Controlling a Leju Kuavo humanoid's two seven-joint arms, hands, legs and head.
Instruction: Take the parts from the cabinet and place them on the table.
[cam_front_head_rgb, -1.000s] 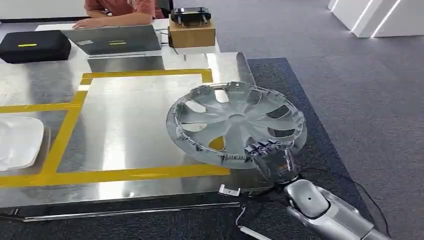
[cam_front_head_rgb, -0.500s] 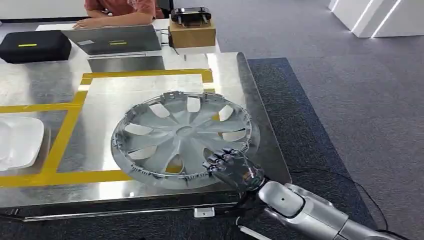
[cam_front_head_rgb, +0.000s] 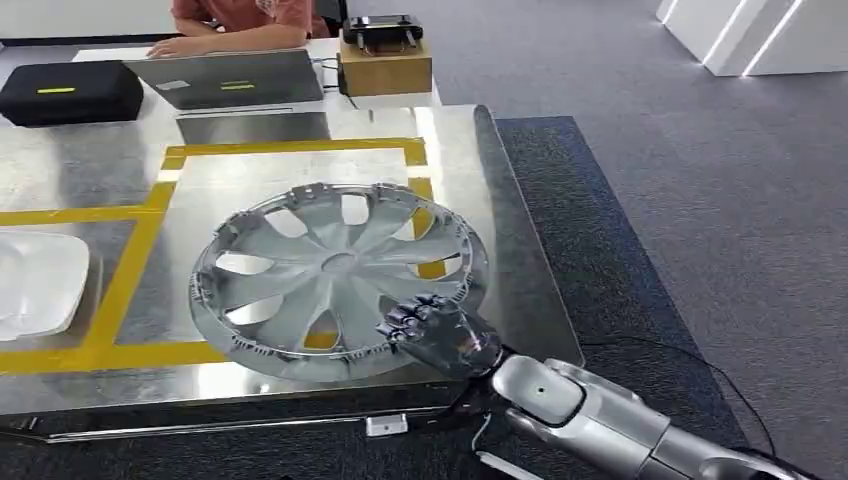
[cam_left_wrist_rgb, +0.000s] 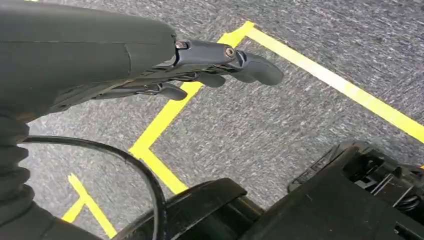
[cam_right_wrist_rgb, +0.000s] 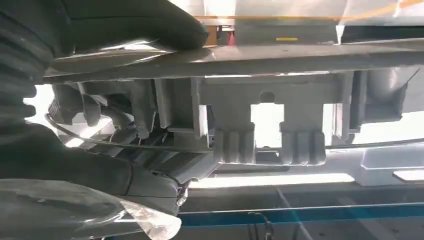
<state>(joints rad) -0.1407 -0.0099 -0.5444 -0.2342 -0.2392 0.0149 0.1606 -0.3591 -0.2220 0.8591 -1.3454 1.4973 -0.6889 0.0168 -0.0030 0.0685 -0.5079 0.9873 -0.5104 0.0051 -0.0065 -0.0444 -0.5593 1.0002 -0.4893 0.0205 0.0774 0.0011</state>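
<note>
The steel table carries yellow tape; the right hand grips the hubcap's near rim, the disc ahead of it. Lower it flat before letting go. The left hand hangs spread, holding nothing

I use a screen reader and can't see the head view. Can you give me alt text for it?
The robot's right hand grips the near rim of a silver wheel cover over a yellow-taped steel table. A white part lies at the left edge, and a person works at a laptop behind.
</note>
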